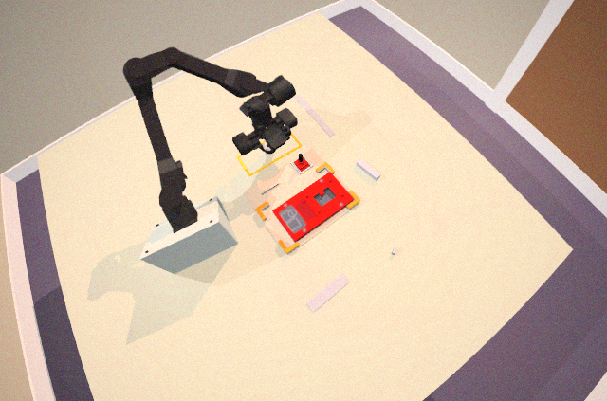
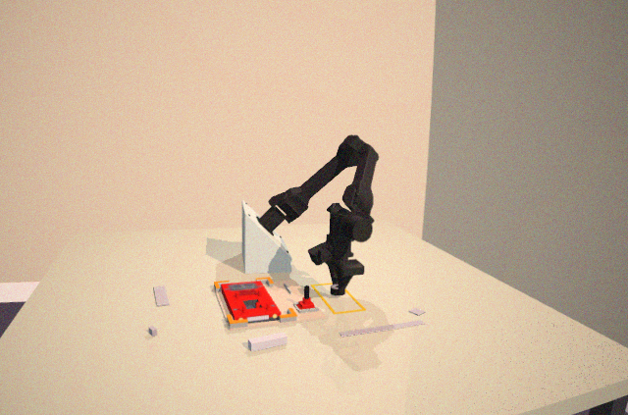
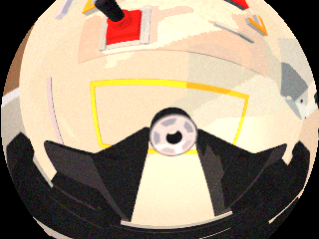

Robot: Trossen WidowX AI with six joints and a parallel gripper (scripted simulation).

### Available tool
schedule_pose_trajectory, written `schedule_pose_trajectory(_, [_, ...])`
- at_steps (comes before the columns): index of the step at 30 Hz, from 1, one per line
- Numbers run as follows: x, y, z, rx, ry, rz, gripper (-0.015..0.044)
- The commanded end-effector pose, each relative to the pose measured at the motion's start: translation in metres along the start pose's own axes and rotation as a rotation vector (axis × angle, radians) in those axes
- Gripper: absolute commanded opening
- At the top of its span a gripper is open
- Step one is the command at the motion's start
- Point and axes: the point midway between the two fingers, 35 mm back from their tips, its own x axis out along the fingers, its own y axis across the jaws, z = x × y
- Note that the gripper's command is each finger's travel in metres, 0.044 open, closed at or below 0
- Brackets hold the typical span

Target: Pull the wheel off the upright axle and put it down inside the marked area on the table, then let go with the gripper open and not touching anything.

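Black upright axle (image 1: 300, 158) (image 2: 306, 292) (image 3: 111, 10) on red base stands just beside yellow outline (image 1: 268, 160) (image 2: 348, 312) (image 3: 140, 83), in the way on that side. Room between outline and flat pale strip (image 1: 315, 116) (image 2: 383, 329) (image 3: 51, 110); strip low.
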Motion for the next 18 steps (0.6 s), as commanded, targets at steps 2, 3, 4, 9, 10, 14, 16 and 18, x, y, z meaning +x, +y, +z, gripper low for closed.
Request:
schedule_pose_trajectory(2, [0.016,-0.004,0.001,0.01,-0.002,-0.004,0.0])
schedule_pose_trajectory(3, [0.016,-0.004,0.001,0.01,-0.002,-0.004,0.0])
schedule_pose_trajectory(4, [0.016,-0.004,0.001,0.01,-0.002,-0.004,0.0])
schedule_pose_trajectory(9, [0.013,-0.003,-0.001,0.002,0.002,-0.007,0.0131])
schedule_pose_trajectory(10, [0.013,-0.003,-0.001,0.002,0.002,-0.007,0.0158])
schedule_pose_trajectory(14, [0.013,-0.003,-0.001,0.002,0.002,-0.007,0.0263])
schedule_pose_trajectory(16, [0.005,-0.002,0.0,0.003,0.0,-0.006,0.03])
schedule_pose_trajectory(18, [-0.01,-0.001,0.0,0.005,-0.003,-0.006,0.03])
